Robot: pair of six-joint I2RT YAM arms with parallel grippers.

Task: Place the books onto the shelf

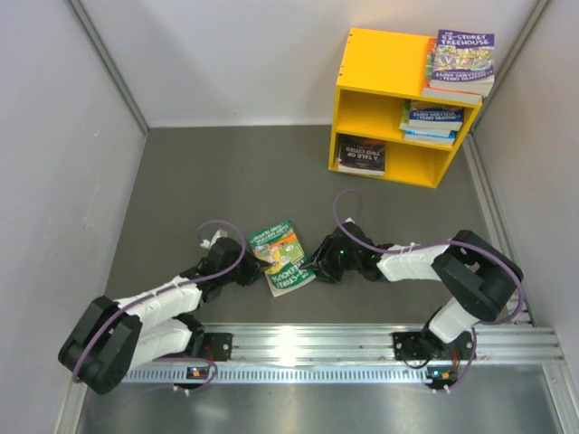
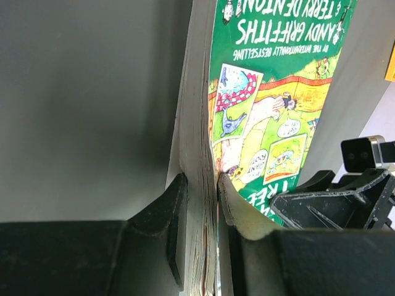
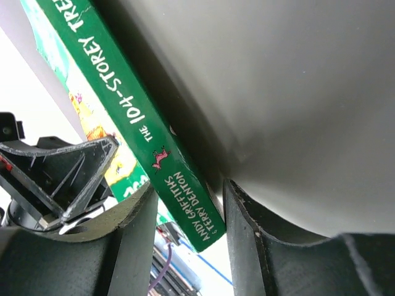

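A green cartoon-covered book (image 1: pixel 282 258) lies between the two arms on the grey floor. My left gripper (image 1: pixel 260 271) is shut on its page edge, with the pages (image 2: pixel 200 203) pinched between the black fingers (image 2: pixel 174 203). From the other side my right gripper (image 1: pixel 314 265) straddles the book's green spine (image 3: pixel 145 126); its jaws are closed on the spine. The yellow shelf (image 1: pixel 380 54) stands at the far right. It carries books on top (image 1: pixel 461 61), books in the upper compartment (image 1: pixel 431 122) and a dark book (image 1: pixel 361 155) in the lower one.
Grey walls close in on the left, the back and the right. A metal rail (image 1: pixel 362 344) with both arm bases runs along the near edge. Open grey floor lies between the held book and the shelf.
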